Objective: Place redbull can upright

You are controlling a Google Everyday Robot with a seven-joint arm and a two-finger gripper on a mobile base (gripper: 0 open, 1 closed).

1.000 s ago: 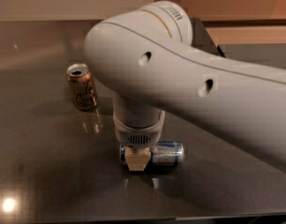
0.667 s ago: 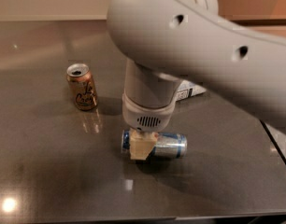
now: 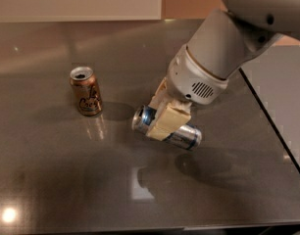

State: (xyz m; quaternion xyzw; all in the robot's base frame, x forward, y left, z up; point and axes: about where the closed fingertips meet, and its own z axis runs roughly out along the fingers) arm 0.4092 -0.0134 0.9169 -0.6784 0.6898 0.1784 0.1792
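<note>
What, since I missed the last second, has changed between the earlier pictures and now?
The gripper has raised the redbull can, it seems just off the table, and tilted it. Its grip across the can has closed, and the brown can still stands upright at left.

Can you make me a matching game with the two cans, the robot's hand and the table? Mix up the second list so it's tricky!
Things:
1. slim blue and silver aluminium redbull can
2. wider copper-brown can
3. robot's cream two-finger hand
4. shiny grey table

States:
A. standing upright, on its own
B. clamped shut around a can
C. tipped on its side, held between two fingers
D. underneath everything, reflecting lights

Pairs: 1-C, 2-A, 3-B, 4-D
</note>
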